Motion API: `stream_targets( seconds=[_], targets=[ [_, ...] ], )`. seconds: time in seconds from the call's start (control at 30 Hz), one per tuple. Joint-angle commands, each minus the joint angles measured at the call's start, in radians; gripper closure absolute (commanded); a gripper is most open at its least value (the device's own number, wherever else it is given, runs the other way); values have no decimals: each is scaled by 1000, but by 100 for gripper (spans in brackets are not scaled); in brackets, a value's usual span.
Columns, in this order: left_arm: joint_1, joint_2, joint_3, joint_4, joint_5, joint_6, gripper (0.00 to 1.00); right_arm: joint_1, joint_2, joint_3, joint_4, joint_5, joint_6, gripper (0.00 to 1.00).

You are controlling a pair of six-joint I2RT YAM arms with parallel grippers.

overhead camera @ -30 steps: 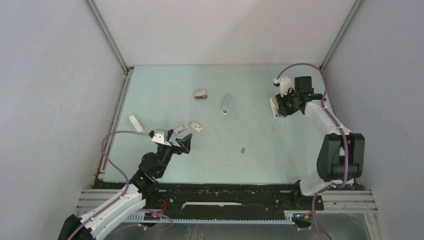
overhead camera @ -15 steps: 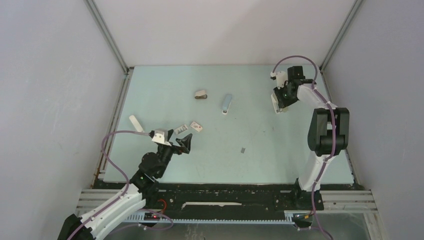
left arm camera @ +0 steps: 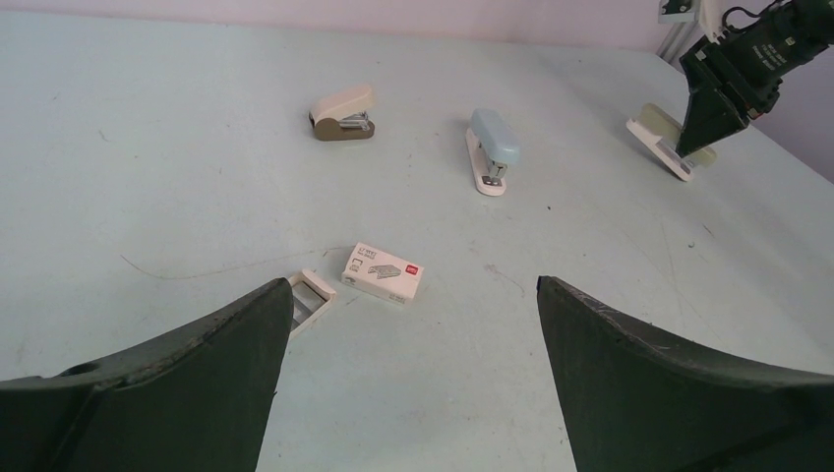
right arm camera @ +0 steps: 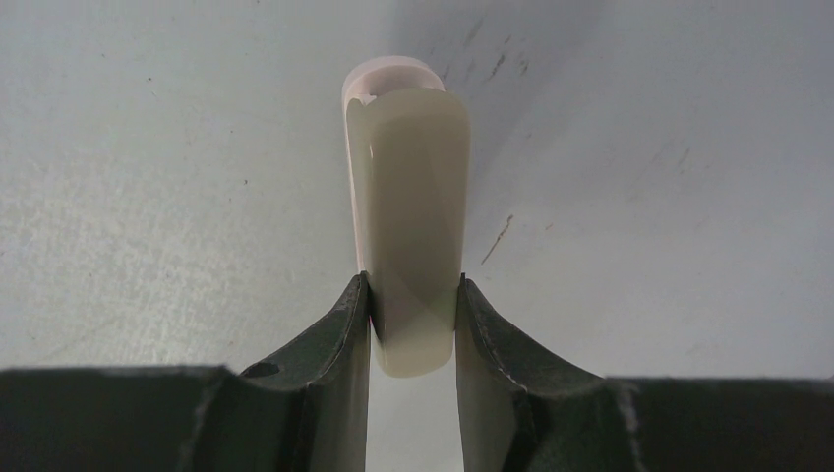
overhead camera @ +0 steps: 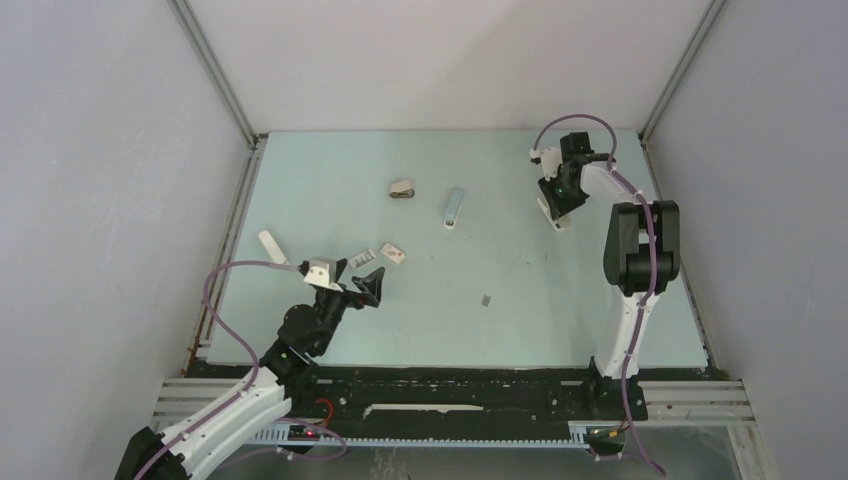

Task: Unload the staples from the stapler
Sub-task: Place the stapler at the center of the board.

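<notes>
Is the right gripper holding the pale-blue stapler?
No, the right gripper is shut on a cream stapler, while the pale-blue stapler lies alone on the table.

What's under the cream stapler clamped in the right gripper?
Past the far end of the cream stapler a paler base lip shows, with the table beyond. The right gripper and the stapler's top cover the rest.

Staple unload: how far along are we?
Possibly done: a loose strip that looks like staples lies on the table. In hand: right gripper shut on a cream stapler at the far right; left gripper open, holding nothing. Left: the blue stapler lies mid-table, away from both grippers.
</notes>
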State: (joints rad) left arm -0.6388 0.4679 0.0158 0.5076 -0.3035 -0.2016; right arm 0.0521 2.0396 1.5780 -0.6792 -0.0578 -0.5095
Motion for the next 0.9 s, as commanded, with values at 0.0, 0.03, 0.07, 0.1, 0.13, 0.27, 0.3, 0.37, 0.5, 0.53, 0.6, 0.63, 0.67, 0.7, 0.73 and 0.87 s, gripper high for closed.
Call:
stream_targets(
  seconds=[0.0,0.03,0.07,0.1,0.13,0.27,0.3,0.37,0.5,0.53,0.6,0.63,0.67,0.7,0.73,0.87],
  targets=[
    [4,5,-10,41,-10,2,0,24,35,50,-18,26,14,95],
    [4,3,-10,41,-10,2,0,29,43,55,-21,30,14,94],
    [4,2,-10,41,-10,2,0,35,50,61,-23,33,14,91],
    [4,2,-10,41,-10,2,0,40,56,64,-24,36,15,89],
    [4,0,-10,42,-10,1,0,45,62,69,-27,37,14,86],
    [4,-6,-10,41,-8,3,0,58,74,85,-38,31,24,70],
    [5,-7,-10,41,-9,3,0,58,72,84,-37,28,26,66],
    [5,-10,-10,40,-9,4,0,57,63,82,-37,22,31,58],
    [5,-10,-10,38,-5,4,0,49,19,63,-28,2,40,41],
    [5,-12,-10,37,-6,4,0,47,4,54,-25,-6,43,38],
    [5,-14,-10,36,-6,4,0,40,-38,36,-14,-20,48,31],
    [5,-16,-10,34,-6,4,0,35,-55,28,-11,-30,49,29],
    [4,-17,-10,33,-6,3,0,30,-76,19,-11,-42,51,28],
    [4,-18,-10,29,-7,3,0,25,-100,3,-10,-55,50,26],
    [4,-18,-10,27,-8,2,0,21,-127,-12,-6,-65,50,25],
    [5,-20,-9,12,-12,-1,0,5,-261,-83,20,-100,39,20]
  ],
)
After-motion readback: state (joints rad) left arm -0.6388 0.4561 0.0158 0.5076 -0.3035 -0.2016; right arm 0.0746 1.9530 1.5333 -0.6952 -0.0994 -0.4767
